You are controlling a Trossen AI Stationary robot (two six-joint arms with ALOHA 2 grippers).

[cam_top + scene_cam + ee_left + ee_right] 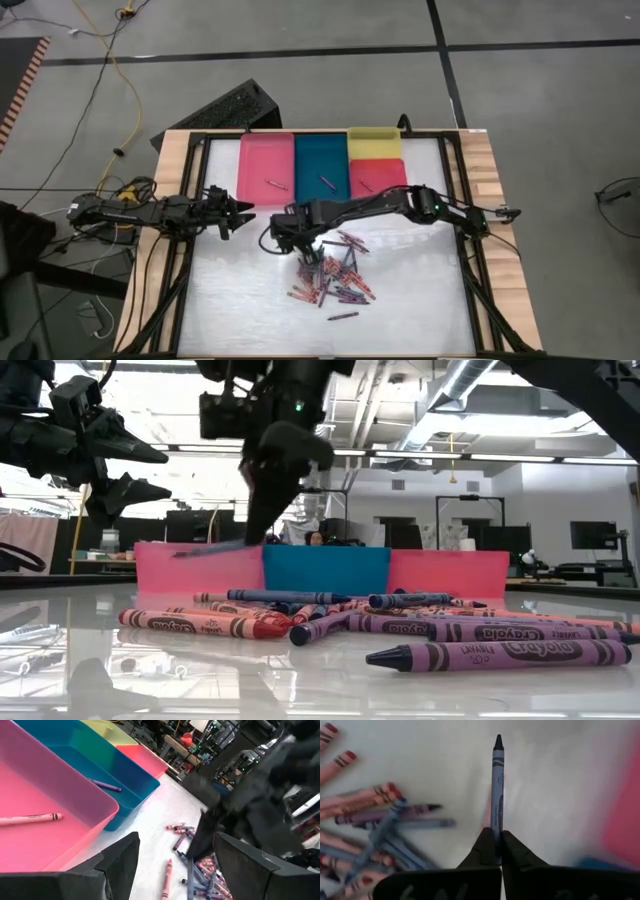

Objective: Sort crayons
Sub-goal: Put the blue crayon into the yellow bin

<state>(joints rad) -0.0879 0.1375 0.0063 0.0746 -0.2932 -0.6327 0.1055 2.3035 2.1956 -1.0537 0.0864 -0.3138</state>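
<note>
- Table — holds four trays along its far edge.
- Pink tray and teal tray each hold one crayon.
- Right gripper — fingers clamped on a dark blue crayon, above the pile.
- Left gripper — fingers apart, empty, near the pink tray.
- Crayon pile lies mid-table.

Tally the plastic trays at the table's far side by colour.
Pink rectangular plastic tray: 1
Teal rectangular plastic tray: 1
Small yellow plastic tray: 1
Small red plastic tray: 1
Total: 4
</note>
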